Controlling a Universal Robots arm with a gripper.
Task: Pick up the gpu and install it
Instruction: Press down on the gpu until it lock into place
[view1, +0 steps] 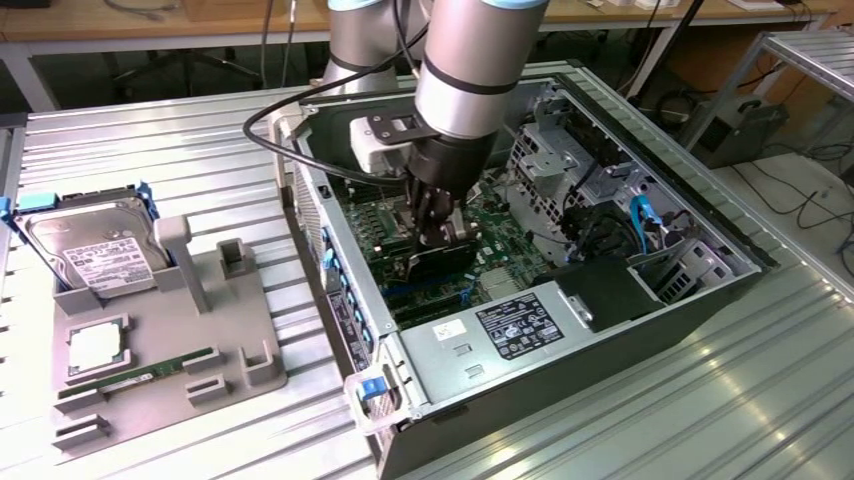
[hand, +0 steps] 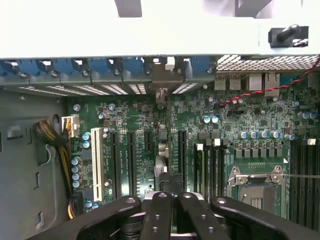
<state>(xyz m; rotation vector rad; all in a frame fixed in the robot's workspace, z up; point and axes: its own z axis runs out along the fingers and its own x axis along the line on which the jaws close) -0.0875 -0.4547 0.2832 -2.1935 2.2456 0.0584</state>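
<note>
Most of the job looks done, but not all of it. The end effector (view1: 443, 238) is deep inside the open computer case (view1: 694, 255), low over the green motherboard (hand: 150, 135). Its black fingers (hand: 160, 215) are pressed close together on the gpu (view1: 441, 262), a thin dark card that stands on its edge under them. In the wrist view, the card (hand: 162, 167) runs straight away from the fingers toward the back wall of the case, lined up with the long black slots. Its far end reaches the row of blue clips (hand: 100, 66) there. I cannot tell if the card is pushed all the way down into its slot.

So the picking up is finished, and the putting in is under way. Letting go of the card is already done.

Near the bench's (view1: 174, 140) edge on the exterior view's left sits a gray tray (view1: 200, 300). It holds a hard drive (view1: 94, 250) and a slim green stick (view1: 140, 373).
</note>
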